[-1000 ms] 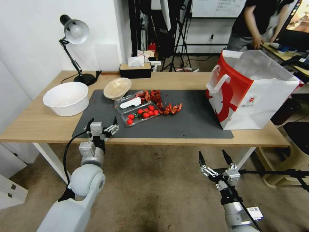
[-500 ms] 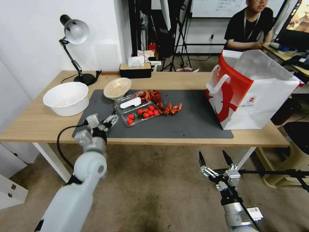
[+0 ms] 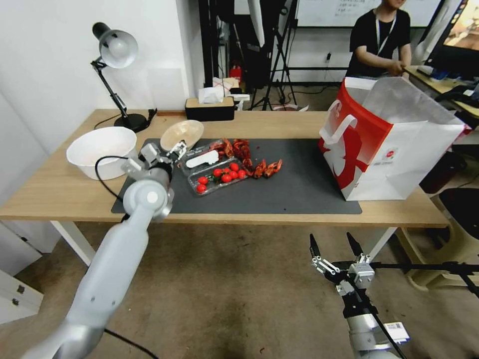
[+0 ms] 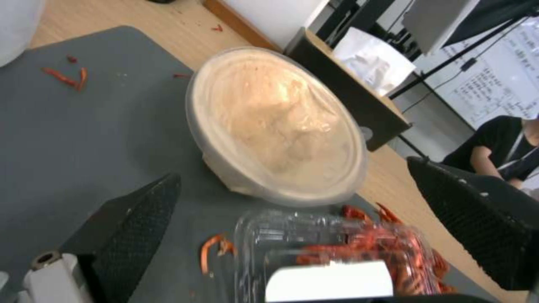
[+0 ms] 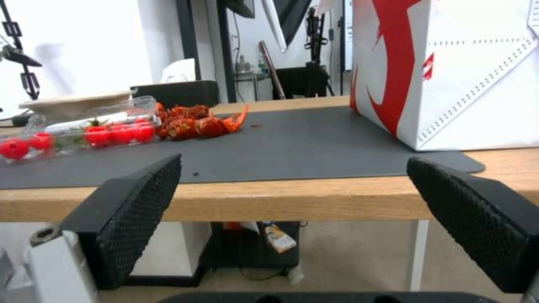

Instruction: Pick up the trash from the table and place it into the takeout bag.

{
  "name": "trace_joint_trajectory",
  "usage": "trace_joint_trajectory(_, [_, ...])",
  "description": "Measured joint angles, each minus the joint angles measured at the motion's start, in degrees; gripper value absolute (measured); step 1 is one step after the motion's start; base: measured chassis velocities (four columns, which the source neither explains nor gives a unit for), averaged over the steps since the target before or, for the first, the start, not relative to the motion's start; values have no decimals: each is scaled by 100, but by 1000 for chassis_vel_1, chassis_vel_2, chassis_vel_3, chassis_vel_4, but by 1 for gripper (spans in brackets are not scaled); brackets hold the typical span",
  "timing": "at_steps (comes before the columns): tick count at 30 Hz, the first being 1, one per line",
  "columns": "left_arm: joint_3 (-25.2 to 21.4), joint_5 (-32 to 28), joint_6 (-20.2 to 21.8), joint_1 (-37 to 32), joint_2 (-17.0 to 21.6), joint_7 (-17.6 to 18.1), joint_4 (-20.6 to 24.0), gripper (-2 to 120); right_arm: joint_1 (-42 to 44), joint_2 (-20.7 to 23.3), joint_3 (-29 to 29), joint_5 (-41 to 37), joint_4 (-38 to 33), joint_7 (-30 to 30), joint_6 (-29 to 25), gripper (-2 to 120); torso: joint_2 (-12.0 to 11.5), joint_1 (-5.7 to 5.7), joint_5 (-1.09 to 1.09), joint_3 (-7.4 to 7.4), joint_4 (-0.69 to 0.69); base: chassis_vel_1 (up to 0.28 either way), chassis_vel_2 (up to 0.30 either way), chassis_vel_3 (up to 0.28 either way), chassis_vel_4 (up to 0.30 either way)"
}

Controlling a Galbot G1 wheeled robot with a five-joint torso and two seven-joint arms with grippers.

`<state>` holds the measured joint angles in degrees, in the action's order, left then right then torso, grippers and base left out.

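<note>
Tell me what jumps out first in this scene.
The left gripper, fingers open, hovers over the grey mat beside the shallow beige bowl and the clear tray of tomatoes. Red crayfish shells lie mid-mat, and the takeout bag stands at the table's right end.

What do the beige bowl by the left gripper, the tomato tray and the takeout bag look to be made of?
Beige bowl: probably pulp or thin plastic, matte, under glossy wrinkled cling film. Tomato tray: clear thin plastic, glare on its lid, tomatoes showing through. Takeout bag: stiff paper, sharp creases, standing unsupported. The open left gripper is beside the bowl.
</note>
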<state>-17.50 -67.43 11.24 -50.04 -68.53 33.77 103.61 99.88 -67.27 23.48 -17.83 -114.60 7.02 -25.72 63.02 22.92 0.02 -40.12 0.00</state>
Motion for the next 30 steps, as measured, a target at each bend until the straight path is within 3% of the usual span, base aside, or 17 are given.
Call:
trace_joint_trajectory(1, [70,-160,4,353,-14,35,-339,100,7,0,11,4,0,14,-13,100,0,0,-3,0,-1,0,0,0,0])
trace_joint_trajectory(5, [180,-281,130,884,-57,111,-920,100,7,-6,22,23,1,72,-40,100,0,0,-4,0,-1,0,0,0,0])
trace_joint_trajectory(9, [190,-563,385,1261,-144,339,-1292,100,6,-8,56,24,30,84,-59,100,0,0,-3,0,1,0,0,0,0])
trace_joint_trajectory(16, [202,-855,463,1725,-340,402,-1889,98,-7,-5,56,24,136,87,-121,100,0,0,-2,0,0,0,0,0,0])
trace_joint_trajectory(21, [207,-910,448,1879,-406,433,-2106,78,7,-16,55,23,186,87,-154,100,0,0,-2,1,0,0,0,0,0])
trace_joint_trajectory(23, [207,-927,435,1886,-402,433,-2115,75,8,-16,55,24,186,87,-156,100,0,0,-1,1,0,0,0,0,0])
trace_joint_trajectory(30, [205,-1016,338,1838,-307,410,-2053,45,23,-41,36,73,186,85,-170,100,1,0,-2,1,1,0,0,0,0])
